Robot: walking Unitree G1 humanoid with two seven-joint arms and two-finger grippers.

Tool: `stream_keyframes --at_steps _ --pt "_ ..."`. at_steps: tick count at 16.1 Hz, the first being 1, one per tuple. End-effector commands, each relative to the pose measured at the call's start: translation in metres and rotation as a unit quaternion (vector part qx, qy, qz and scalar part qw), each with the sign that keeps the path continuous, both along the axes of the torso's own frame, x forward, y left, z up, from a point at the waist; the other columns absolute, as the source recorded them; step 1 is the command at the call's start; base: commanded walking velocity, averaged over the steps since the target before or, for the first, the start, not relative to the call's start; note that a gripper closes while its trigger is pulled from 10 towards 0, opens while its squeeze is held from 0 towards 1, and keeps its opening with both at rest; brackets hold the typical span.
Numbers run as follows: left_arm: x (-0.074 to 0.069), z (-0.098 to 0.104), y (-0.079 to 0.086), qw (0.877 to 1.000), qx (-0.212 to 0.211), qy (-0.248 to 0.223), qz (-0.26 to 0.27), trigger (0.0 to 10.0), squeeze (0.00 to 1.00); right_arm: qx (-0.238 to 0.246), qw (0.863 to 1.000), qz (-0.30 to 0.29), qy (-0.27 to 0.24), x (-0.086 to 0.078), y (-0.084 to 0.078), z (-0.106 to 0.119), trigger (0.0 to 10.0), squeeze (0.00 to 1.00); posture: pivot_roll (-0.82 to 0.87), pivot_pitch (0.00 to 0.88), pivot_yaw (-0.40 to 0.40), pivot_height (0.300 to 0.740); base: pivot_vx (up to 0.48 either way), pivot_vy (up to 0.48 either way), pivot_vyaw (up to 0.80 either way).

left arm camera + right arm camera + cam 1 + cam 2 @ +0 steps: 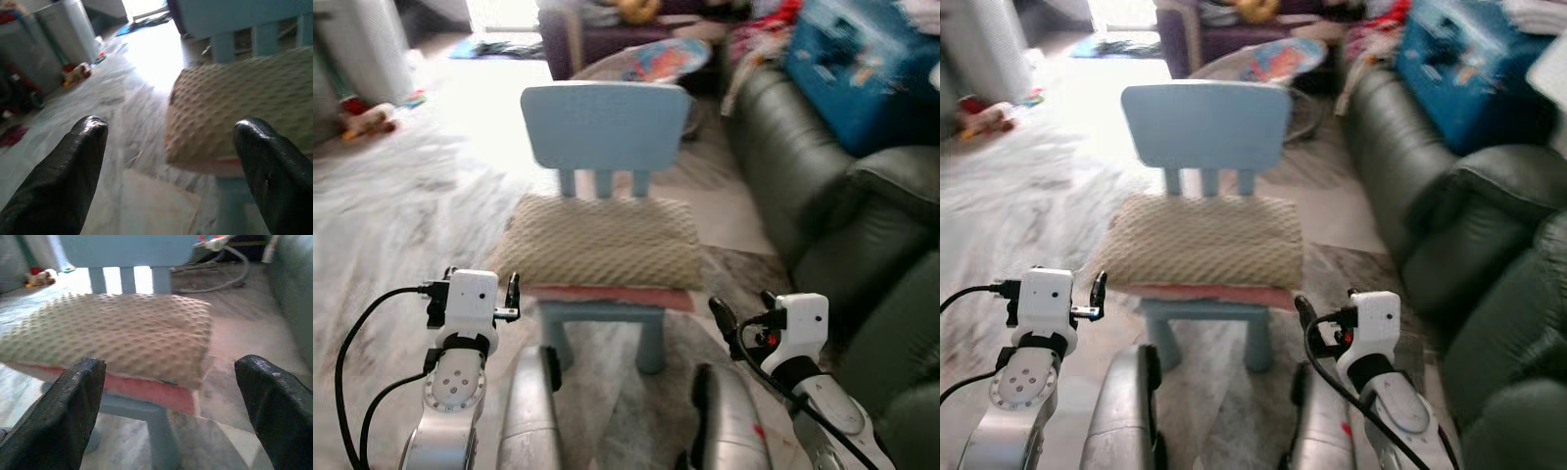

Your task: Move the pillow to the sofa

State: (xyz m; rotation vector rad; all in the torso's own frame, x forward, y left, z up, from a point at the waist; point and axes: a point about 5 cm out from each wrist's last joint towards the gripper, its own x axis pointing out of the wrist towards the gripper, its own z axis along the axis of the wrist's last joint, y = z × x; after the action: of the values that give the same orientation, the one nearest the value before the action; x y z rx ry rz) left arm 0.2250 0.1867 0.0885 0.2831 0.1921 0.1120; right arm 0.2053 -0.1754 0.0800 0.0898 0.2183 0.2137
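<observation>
A beige knobbly pillow (602,240) lies flat on the seat of a small light-blue child's chair (605,122), with a pink layer (607,296) under it. A dark green leather sofa (822,196) stands to the right of the chair. My left gripper (481,282) is raised at the chair's front left corner, open and holding nothing. My right gripper (744,308) is at the front right corner, open as well. In the left wrist view the pillow's end (234,103) lies just ahead of the spread fingers. The right wrist view faces the pillow's front edge (122,333).
A blue box (862,69) and loose clothes lie on the sofa's far end. A purple couch (597,39) stands at the back with a colourful round item (666,61) in front of it. A toy (367,119) lies on the marble floor at far left.
</observation>
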Motion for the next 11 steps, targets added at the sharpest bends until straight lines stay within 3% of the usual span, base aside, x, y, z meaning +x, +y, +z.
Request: stream_keyframes --at_steps 1,8,11 --pt "-0.0003 -0.0006 0.0030 1.000 0.002 0.006 0.005 10.0 0.00 -0.001 1.000 0.004 -0.009 0.0035 0.0009 0.0035 10.0 0.00 -0.01 0.000 -0.018 0.517 0.000 0.000 0.51" --pt "0.0055 0.0020 -0.0006 1.000 -0.022 0.007 -0.015 10.0 0.00 -0.009 1.000 -0.014 -0.013 0.0078 -0.0056 0.0049 10.0 0.00 -0.02 0.000 -0.016 0.517 0.000 0.000 0.07" --pt "0.0059 0.0026 -0.0003 1.000 -0.021 0.008 -0.017 10.0 0.00 -0.010 1.000 -0.013 -0.012 0.0077 -0.0049 0.0042 10.0 0.00 -0.02 0.000 -0.016 0.517 0.308 0.000 0.00"
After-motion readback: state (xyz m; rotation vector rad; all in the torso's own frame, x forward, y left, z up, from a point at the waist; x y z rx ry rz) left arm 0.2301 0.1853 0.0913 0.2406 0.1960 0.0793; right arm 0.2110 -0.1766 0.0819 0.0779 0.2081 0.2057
